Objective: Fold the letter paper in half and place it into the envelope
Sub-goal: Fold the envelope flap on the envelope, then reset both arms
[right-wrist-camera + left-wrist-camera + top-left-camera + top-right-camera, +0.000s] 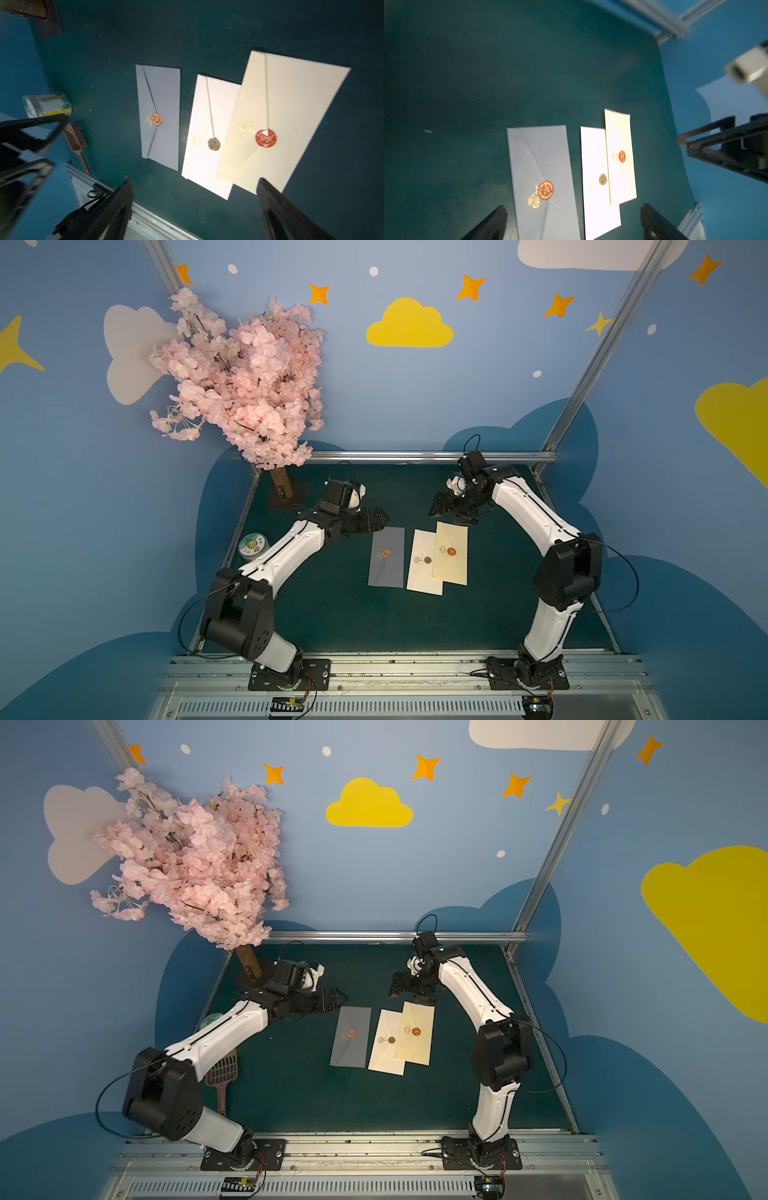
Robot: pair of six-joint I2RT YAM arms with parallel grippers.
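1. Both hands were released and empty. The left hand (376, 517) hovered near the far end of the grey envelope (386, 558), and the right hand (436, 508) hovered near the far end of the cream envelope (451, 556). In both wrist views the fingers stood wide apart with nothing between them.
2. I couldn't spot the letter paper anywhere. The three envelopes lay flat in the middle of the tabletop (332, 614). The grey one sat on its own, the white envelope (419, 572) was just beside it, and the cream one lapped over the white one's edge.
3. All three flaps looked shut, each under a round seal, like the red seal (266, 138) on the cream one. My guess is the letter was either inside one of them or out of shot, but I honestly couldn't tell which.
4. If an envelope had to be opened next, I'd have gone for the grey one, because it touched nothing else. Tugging the white one would likely have dragged the cream one along.
5. To do it well, I'd pin the envelope body flat with one hand and come in low at the flap with the other. Thin paper slides easily on that surface, so slow and shallow beats a straight-down grab.
6. The small jar (252, 545) sat well apart, so it was no bother.
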